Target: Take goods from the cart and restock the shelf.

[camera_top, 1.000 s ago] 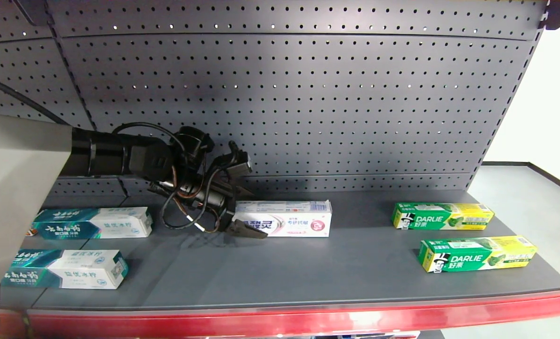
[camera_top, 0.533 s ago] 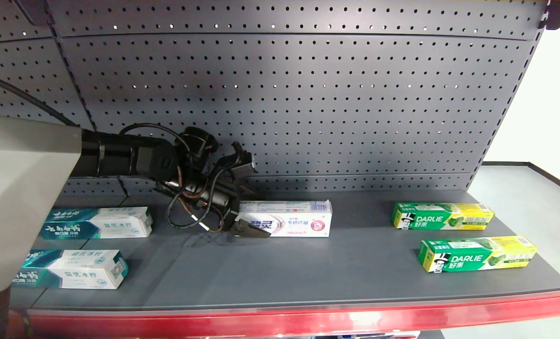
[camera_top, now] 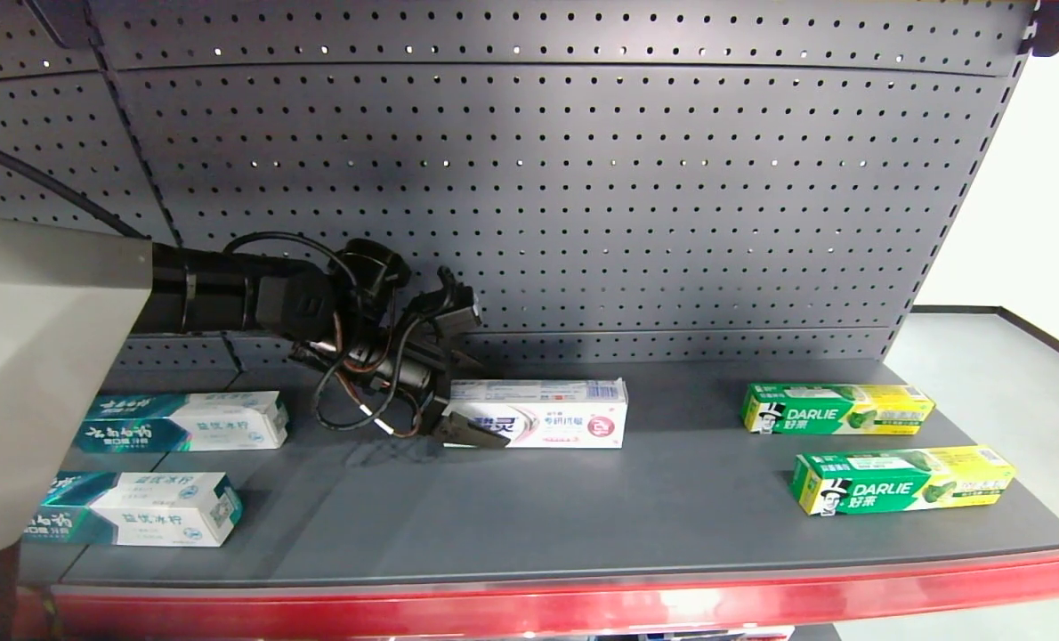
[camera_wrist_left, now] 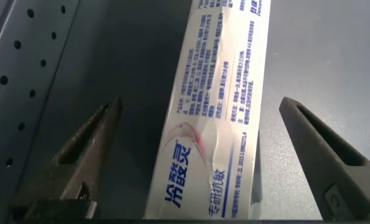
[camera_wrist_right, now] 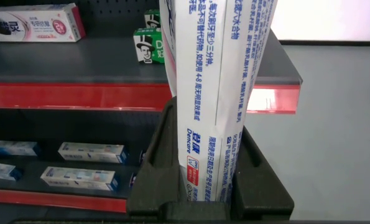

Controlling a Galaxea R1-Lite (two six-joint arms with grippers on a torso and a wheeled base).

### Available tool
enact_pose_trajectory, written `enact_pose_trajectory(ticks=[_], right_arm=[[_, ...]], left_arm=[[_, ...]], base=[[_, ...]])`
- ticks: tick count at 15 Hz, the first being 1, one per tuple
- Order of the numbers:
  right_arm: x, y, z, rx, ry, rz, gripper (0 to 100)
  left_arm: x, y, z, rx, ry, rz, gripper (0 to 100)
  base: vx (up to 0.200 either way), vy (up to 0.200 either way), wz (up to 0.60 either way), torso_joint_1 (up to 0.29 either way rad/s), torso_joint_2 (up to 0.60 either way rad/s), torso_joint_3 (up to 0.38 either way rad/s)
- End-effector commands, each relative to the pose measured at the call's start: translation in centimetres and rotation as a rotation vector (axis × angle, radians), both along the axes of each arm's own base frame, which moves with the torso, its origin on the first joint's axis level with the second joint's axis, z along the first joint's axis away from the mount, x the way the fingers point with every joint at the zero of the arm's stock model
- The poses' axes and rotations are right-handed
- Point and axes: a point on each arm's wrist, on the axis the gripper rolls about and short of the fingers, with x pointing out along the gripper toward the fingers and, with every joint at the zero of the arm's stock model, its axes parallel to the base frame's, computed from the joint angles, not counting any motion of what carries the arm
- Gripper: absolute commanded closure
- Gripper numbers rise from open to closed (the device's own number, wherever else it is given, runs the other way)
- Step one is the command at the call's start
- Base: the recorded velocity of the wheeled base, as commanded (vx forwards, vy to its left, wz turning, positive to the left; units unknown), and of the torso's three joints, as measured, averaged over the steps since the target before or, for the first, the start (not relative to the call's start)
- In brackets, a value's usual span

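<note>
A white and pink toothpaste box point(camera_top: 547, 415) lies on the dark grey shelf point(camera_top: 538, 516) near the pegboard back. My left gripper point(camera_top: 467, 398) is open and straddles the box's left end. One finger is in front of the box and one behind. In the left wrist view the box point(camera_wrist_left: 219, 106) runs between the two fingers point(camera_wrist_left: 88, 155) with a gap on each side. My right gripper point(camera_wrist_right: 206, 134) is shut on a white toothpaste box point(camera_wrist_right: 219, 56) that stands upright in it, in front of the shelf's red edge point(camera_wrist_right: 79, 96).
Two teal and white boxes point(camera_top: 182, 420) point(camera_top: 133, 507) lie at the shelf's left, two green boxes point(camera_top: 836, 408) point(camera_top: 903, 479) at its right. The pegboard wall point(camera_top: 583, 205) rises behind. Lower shelves hold more boxes point(camera_wrist_right: 91, 151). The shelf's front middle is bare.
My left arm has edged a little to the right along the white and pink box. The box has stayed where it lies.
</note>
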Motion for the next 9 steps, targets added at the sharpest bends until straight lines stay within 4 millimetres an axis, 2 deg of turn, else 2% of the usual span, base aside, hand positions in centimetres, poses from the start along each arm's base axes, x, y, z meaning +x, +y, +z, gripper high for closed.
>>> enact_pose_trajectory(ticks=[1,3,4,9], right_arm=[[0.02,0.00,-0.05,0.000,0.002,0.001,100],[0.03,0.00,-0.09,-0.002,0.003,0.001,100],[0.03,0.00,-0.09,-0.002,0.003,0.001,100],[0.03,0.00,-0.09,-0.002,0.003,0.001,100]], left_arm=[[-0.06,-0.07,-0.03,0.001,0.003,-0.001,0],[-0.09,-0.13,-0.07,0.002,0.006,-0.001,0],[-0.10,-0.13,-0.06,-0.003,0.007,-0.004,100],[-0.21,-0.23,-0.12,0.002,0.013,-0.003,100]], base=[[0.000,0.000,0.00,0.000,0.00,0.000],[0.000,0.000,0.00,0.000,0.00,0.000],[0.000,0.000,0.00,0.000,0.00,0.000],[0.000,0.000,0.00,0.000,0.00,0.000]])
